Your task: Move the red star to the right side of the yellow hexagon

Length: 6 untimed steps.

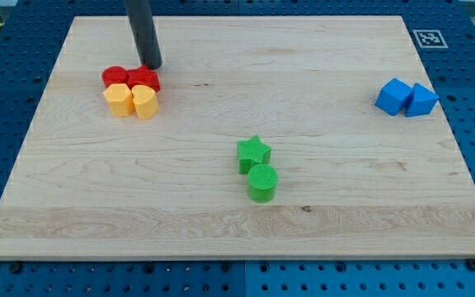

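Resting just above the red star (pixel 144 79), my tip (pixel 153 65), a bare rod holding nothing, appears at the approach step, with the star packed against the top of the yellow hexagon (pixel 144 101); the next move likely requires sweeping it around rightward.

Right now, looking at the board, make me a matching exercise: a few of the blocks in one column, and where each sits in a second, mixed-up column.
Things:
1. green star
2. blue cube
3. green cylinder
4. red star

Places:
A. directly below my tip
B. near the view's right edge
C. just above the green cylinder
D. lowest block in the view

Pairs: 1-C, 2-B, 3-D, 4-A
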{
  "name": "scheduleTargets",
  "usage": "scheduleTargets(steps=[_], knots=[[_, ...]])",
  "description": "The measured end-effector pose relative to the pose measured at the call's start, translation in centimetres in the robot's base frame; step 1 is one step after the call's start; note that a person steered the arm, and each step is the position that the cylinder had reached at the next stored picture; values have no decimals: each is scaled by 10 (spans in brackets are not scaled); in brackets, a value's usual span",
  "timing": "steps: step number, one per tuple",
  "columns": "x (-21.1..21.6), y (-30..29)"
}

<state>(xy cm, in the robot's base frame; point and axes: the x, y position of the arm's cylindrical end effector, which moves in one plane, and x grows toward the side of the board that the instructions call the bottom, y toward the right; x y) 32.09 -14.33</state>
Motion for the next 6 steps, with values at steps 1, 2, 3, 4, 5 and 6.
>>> scheduleTargets(steps=[1,2,3,4,5,6], knots=[[5,0],[13,0],[16,0],[21,0],[32,0],[35,0]])
